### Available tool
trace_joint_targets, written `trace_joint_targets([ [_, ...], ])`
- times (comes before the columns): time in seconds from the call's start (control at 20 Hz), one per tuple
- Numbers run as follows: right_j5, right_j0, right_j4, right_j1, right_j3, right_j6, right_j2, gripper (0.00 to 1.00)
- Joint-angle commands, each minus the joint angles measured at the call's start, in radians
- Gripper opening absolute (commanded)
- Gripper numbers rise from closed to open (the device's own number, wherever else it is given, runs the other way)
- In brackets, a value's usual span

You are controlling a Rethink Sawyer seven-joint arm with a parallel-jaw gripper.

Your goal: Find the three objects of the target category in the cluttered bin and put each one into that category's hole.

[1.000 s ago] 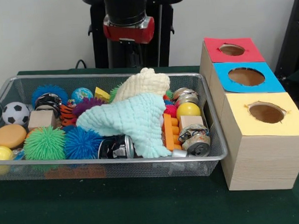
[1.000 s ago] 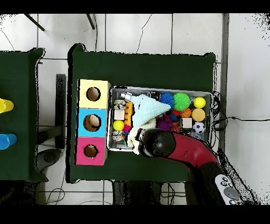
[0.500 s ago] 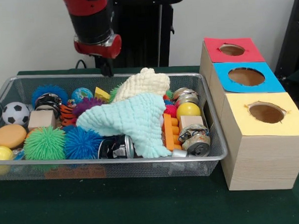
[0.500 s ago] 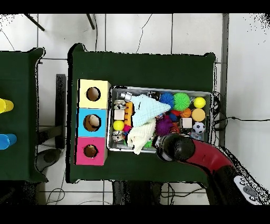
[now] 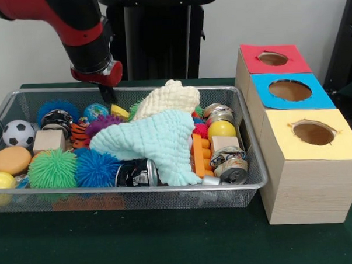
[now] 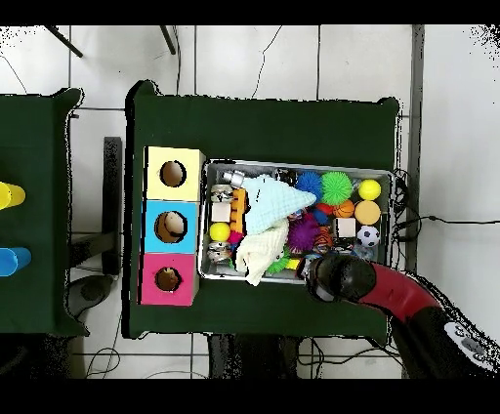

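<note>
The bin [image 5: 0, 125] sits on the left of the green desk [image 5: 169, 243], crammed with balls, blocks, cans and two cloths, while the gripper [image 5: 108, 94] hangs over its far left part above the purple spiky ball [image 5: 102, 123]; whether the fingers are released or clenched I cannot tell. This looks like the search step, nothing grasped yet. Next comes descending onto a chosen toy, then carrying it right to the boxes with holes [image 5: 291, 91].

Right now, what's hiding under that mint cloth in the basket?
Poking out from under the mint cloth are a black can, an orange brick and a purple spiky ball. A cream cloth lies behind it. Anything fully beneath is covered.
</note>
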Motion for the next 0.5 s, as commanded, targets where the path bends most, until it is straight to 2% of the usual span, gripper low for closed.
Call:
trace_joint_targets([
  [0.05, -0.009, -0.025, -0.067, 0.080, -0.111, -0.128, 0.104, 0.00],
  [0.3, -0.035, -0.050, -0.082, 0.094, -0.110, -0.121, 0.110, 0.00],
  [0.5, -0.004, -0.061, -0.089, 0.090, -0.129, -0.126, 0.117, 0.00],
])
